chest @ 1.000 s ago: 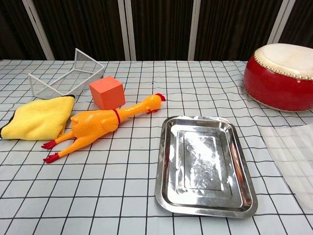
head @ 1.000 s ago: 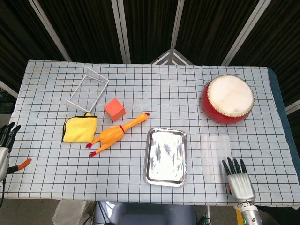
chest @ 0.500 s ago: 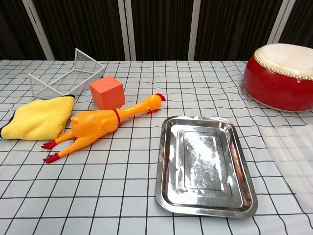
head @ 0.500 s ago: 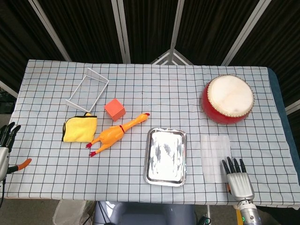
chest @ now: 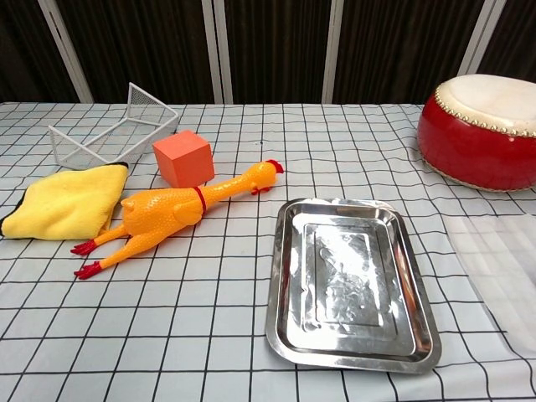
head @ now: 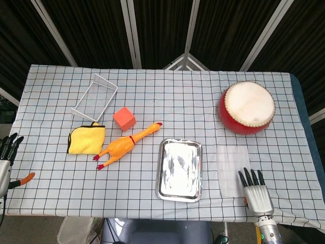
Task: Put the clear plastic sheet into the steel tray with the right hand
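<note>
The clear plastic sheet (head: 233,163) lies flat on the checked cloth, right of the steel tray (head: 179,170); in the chest view the clear plastic sheet (chest: 502,266) shows at the right edge beside the steel tray (chest: 349,282). My right hand (head: 255,193) hovers at the table's front edge, fingers spread and pointing at the sheet's near edge, holding nothing. My left hand (head: 6,152) hangs off the table's left edge with fingers apart and empty. Neither hand appears in the chest view.
A red drum (head: 247,108) stands behind the sheet. Left of the tray lie a rubber chicken (head: 125,144), an orange cube (head: 124,118), a yellow cloth (head: 86,139) and a white wire basket (head: 94,97). The left hand's thumb has an orange tip.
My right hand has shifted slightly left and forward toward the sheet's near edge. The sheet has also shifted slightly; nothing else has moved.
</note>
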{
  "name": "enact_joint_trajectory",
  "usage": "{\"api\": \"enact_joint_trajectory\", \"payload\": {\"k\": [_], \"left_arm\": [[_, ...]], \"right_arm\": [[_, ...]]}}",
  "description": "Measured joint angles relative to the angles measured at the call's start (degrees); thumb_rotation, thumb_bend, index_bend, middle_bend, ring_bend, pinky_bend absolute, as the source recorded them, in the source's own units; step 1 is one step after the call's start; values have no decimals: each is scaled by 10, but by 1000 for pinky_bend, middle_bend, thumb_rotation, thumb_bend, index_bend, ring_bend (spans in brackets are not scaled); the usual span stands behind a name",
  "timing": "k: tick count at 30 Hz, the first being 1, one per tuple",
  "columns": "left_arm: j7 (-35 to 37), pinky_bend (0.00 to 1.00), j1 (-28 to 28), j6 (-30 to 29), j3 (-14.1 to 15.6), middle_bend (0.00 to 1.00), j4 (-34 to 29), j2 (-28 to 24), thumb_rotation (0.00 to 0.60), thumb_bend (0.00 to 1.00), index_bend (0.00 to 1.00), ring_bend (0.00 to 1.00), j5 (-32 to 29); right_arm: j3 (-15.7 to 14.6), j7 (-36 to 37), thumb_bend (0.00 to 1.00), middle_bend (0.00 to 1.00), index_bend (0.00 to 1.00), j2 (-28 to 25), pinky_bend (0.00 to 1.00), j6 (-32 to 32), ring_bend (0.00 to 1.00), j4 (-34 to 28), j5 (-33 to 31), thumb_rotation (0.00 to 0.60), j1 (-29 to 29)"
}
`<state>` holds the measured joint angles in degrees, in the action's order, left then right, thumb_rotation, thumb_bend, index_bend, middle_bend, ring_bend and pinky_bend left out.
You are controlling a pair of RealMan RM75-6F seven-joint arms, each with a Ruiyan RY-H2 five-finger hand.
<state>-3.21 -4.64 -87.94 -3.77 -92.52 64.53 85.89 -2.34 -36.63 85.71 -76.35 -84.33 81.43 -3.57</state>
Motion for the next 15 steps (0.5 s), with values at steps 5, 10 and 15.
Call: {"api": "enact_joint_trajectory", "payload": {"k": [5,10,15], "left_arm": [[2,0,0,3,-1,0,-2,0,600,0,0,0,-4],[1,0,0,3,-1,0,-2,0,600,0,0,0,-4],[1,0,-1,4,-1,0,-2,0,600,0,0,0,-4]], "right_arm": [[-1,-2,519,0,0,-4,0,-2,0,-7,1,600,0],[1,-3,520,0,0,-6,0,-2,0,-12,1,600,-2],[2,-10,520,0,0,-14,0,-8,0,-25,6,600,-4]]}}
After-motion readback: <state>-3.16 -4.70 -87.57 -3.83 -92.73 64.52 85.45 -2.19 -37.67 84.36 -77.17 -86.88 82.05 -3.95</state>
